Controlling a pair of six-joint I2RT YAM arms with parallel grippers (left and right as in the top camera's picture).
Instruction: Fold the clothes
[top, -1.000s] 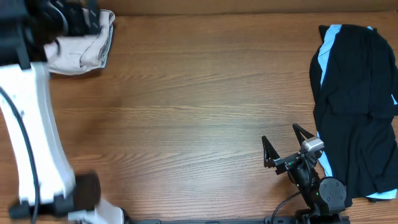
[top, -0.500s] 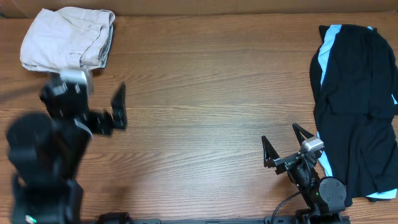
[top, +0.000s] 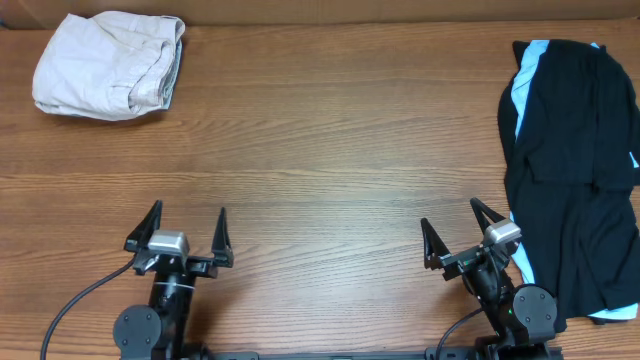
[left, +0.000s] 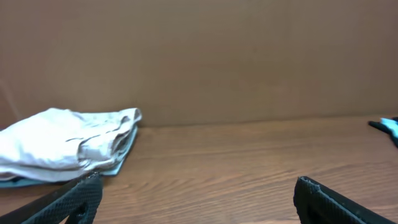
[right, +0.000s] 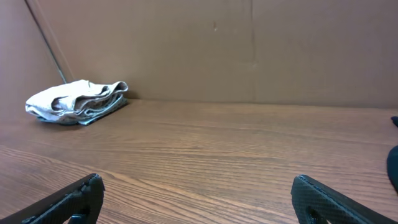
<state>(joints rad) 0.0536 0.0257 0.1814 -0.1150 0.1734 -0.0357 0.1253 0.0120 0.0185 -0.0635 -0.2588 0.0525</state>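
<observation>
Looking like a robotics lab test bench; wood-grain table sitting boxed in by a plain brown panel wall, panels meeting at a visible seam; left arm and right arm standing side by side at the near edge, cameras riding on both wrists

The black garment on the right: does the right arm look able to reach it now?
Probably yes. The right gripper is open and holds nothing, the black garment lies close beside it on its right side, and nothing lies between them.
</observation>
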